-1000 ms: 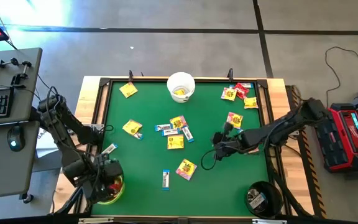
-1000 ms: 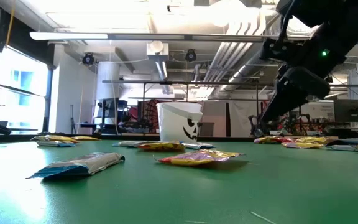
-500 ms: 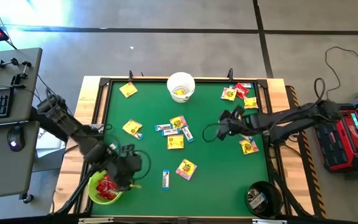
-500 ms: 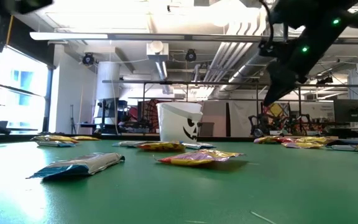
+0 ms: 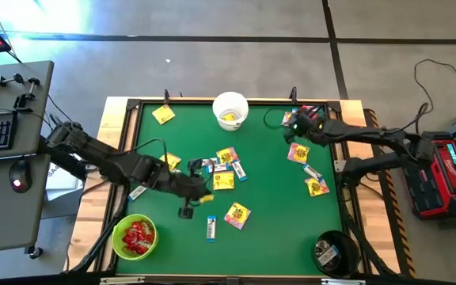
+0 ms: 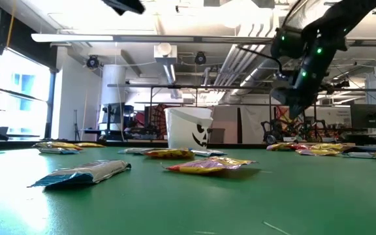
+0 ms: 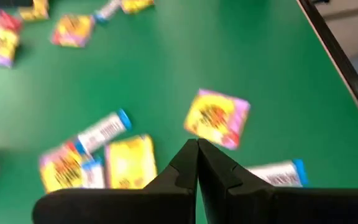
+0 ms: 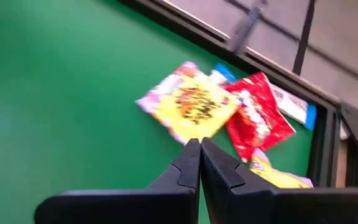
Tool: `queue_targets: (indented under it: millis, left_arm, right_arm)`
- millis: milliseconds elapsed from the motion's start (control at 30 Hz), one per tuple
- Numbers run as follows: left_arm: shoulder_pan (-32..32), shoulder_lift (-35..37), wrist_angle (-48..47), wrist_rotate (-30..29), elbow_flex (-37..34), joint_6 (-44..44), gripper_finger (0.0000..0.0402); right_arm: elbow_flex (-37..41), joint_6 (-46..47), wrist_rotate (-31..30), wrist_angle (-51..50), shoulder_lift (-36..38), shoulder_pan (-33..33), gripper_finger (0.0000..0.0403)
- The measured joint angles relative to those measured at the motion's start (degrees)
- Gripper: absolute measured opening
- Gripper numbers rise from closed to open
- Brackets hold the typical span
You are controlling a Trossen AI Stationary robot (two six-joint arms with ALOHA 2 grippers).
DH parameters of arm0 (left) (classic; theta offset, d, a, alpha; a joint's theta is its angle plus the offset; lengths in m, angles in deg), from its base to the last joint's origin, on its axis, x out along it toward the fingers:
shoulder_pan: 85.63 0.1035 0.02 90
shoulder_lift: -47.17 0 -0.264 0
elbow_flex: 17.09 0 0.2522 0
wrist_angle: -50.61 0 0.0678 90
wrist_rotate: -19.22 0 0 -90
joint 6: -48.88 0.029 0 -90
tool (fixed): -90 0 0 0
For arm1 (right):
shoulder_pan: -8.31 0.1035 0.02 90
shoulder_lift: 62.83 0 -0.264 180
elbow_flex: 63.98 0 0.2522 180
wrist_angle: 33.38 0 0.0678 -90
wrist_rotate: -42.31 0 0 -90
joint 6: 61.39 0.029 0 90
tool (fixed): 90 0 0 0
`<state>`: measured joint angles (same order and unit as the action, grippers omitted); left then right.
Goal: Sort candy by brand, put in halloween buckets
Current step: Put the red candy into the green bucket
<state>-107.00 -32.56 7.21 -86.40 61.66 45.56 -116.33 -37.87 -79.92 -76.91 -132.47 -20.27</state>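
A green-topped table (image 5: 275,229) with a black rim and wooden edges is set on a grey floor, and an open workshop with ceiling pipes is seen behind it in the low view. The white bucket (image 5: 230,109) is taken as the landmark; it stands at the middle of the far edge and a yellow packet is seen inside it.

The green bucket (image 5: 134,237) is placed at the near corner on the left arm's side, well apart from the white bucket, and red packets are held in it. The black bucket (image 5: 333,252) is placed at the near corner on the right arm's side.

Candy is scattered over the felt. A yellow packet (image 5: 163,115) lies beside the white bucket on the left arm's side. A cluster of yellow packets and white-and-blue bars (image 5: 223,165) lies nearer the front than the white bucket. A single bar (image 5: 210,228) and a yellow-and-pink packet (image 5: 237,214) lie nearer still. A yellow packet (image 8: 191,102) and a red packet (image 8: 255,118) lie in the far corner on the right arm's side.

The left gripper (image 5: 200,190) is held above the central cluster, its fingers (image 7: 188,163) pressed together with nothing between them. The right gripper (image 5: 294,124) is held above the far-corner group, fingers (image 8: 191,163) likewise clenched and empty.
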Motion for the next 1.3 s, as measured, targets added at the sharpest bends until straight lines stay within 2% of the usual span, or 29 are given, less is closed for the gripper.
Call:
queue_targets:
  millis: [233, 467, 600, 700, 867, 1100, 1300]
  left_arm:
    - [3.9, -0.9, 8.1, 0.0, 0.0, 6.6, 0.0000]
    - [5.4, -4.9, 11.1, -0.1, 0.0, 9.6, 0.0000]
    - [5.7, -7.8, 11.7, -0.2, 0.0, 9.9, 0.0000]
    - [5.7, -9.3, 12.2, -0.4, 0.0, 11.2, 0.0000]
    - [5.7, -9.7, 13.7, -0.4, 0.0, 11.2, 0.0000]
    - [5.6, -9.5, 13.7, -1.2, 0.0, 11.5, 0.0000]
    - [5.5, -9.5, 13.4, -1.5, 0.0, 11.5, 0.0000]
  right_arm:
    - [0.0, -1.5, 6.6, 0.5, -0.1, -13.5, 0.0012]
    - [0.0, -1.5, 13.1, 0.9, -3.1, -22.4, 0.0106]
    - [0.1, 0.8, 13.3, 3.5, -5.5, -24.5, 0.0156]
    - [0.1, 3.9, 12.6, 6.5, -6.8, -24.8, 0.0174]
    - [0.1, 8.0, 11.4, 8.0, -10.2, -24.8, 0.0175]
    - [0.1, 8.1, 3.6, 13.4, -14.0, -22.2, 0.0159]
    - [0.1, 5.9, 0.5, 17.7, -16.2, -21.3, 0.0111]
